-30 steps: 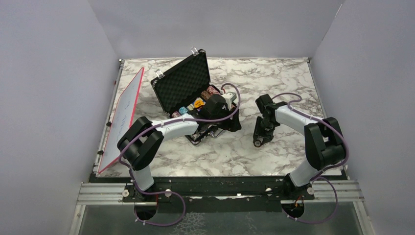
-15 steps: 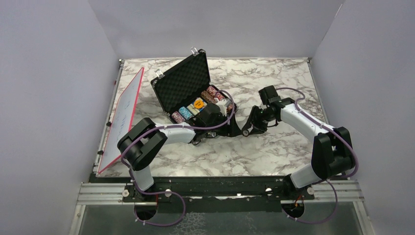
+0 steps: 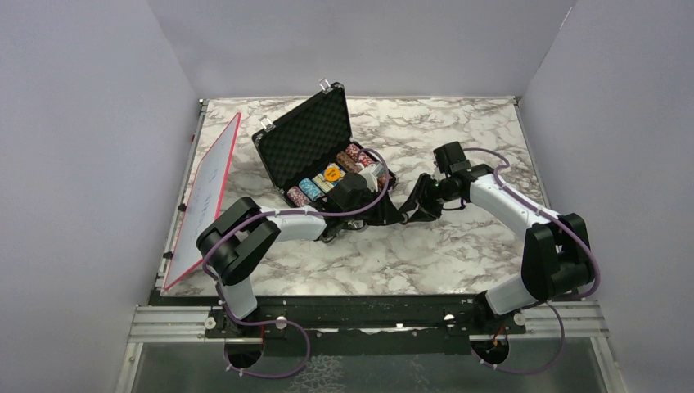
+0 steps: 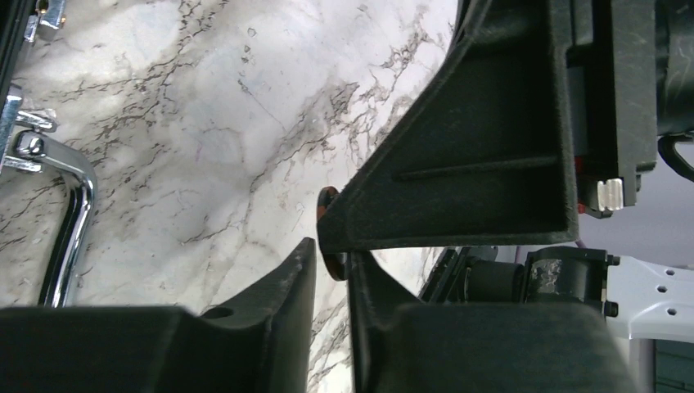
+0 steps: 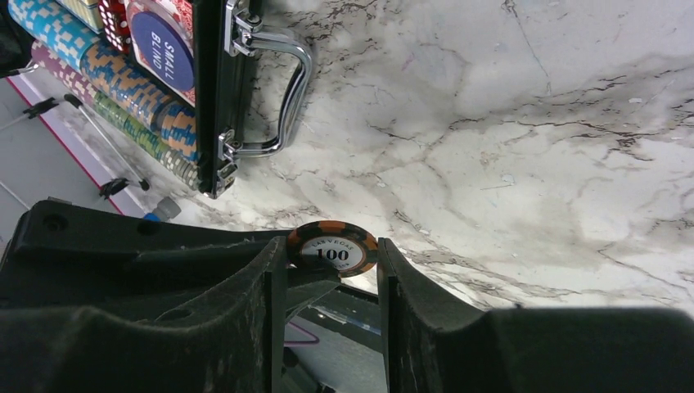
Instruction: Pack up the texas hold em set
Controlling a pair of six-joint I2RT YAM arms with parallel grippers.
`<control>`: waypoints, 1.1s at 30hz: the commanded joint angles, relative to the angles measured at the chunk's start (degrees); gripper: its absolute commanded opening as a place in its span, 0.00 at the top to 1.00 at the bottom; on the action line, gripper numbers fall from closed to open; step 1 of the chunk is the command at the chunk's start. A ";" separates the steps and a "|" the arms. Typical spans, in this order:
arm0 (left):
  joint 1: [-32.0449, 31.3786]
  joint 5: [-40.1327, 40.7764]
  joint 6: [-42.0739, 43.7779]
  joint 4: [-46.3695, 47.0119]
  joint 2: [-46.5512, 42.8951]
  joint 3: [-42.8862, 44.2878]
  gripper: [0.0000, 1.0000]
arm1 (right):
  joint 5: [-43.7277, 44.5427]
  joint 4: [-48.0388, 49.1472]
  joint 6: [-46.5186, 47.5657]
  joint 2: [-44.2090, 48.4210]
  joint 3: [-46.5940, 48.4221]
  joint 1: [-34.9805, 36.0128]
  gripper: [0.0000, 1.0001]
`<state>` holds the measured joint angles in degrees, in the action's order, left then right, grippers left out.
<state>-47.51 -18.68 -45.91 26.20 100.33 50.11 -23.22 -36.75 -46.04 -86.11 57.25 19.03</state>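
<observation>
**Gently now: a chip changes grippers beside the case**

The open case (image 3: 307, 139) sits upper centre in the overhead view. Its long axis runs lower left to upper right, with the lid raised toward the upper left and the handle side facing lower right. Just right of it the two grippers meet. The right gripper (image 5: 331, 246) clamps a chip (image 5: 332, 248) by its rim, "100" face toward its own camera. The left gripper (image 4: 332, 260) has narrow jaws with the chip edge-on in the gap; I cannot tell whether they pinch it. A disc has no long axis. The left should close squarely on both flat faces before the right lets go.
</observation>
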 commanded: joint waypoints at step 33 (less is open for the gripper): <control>6.00 11.56 37.98 -36.99 9.03 30.20 1.00 | 17.52 -8.54 7.99 2.05 8.81 -3.65 0.30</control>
<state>-41.74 -8.93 -10.33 -7.44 107.59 77.12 -7.64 -45.08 -39.27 -83.92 65.82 15.35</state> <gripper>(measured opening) 0.017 0.703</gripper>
